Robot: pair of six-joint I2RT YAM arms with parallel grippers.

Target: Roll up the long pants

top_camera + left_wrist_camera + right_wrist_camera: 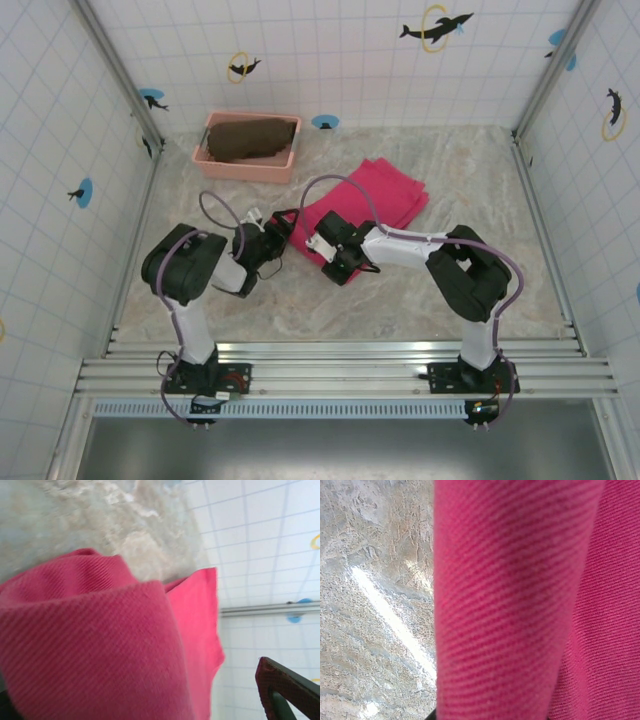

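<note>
Soft, limp long pants (100, 645) bunched at the left gripper (284, 226) and right gripper (318, 245), best pinched along the rolled near edge, though only the right gripper's fingers could have gripped them, and whether they did I couldn't tell.

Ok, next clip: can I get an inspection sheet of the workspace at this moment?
Surface: beige marbled tabletop, flat, no spills seen.
Job's things: bright magenta-pink fabric long pants, folded flat mid-table, near end curled into a fold at the grippers.
Clutter: pink plastic basket at far left, holding a dark brown cloth.
Grippers: left gripper and right gripper both at the pants' near end; only the right one could be gripping them, and whether it does cannot be told.
Cables: purple cables loop along both arms, one arching over the pants.
Surroundings: white tiled walls with dolphin stickers; metal rails at near edge.
</note>
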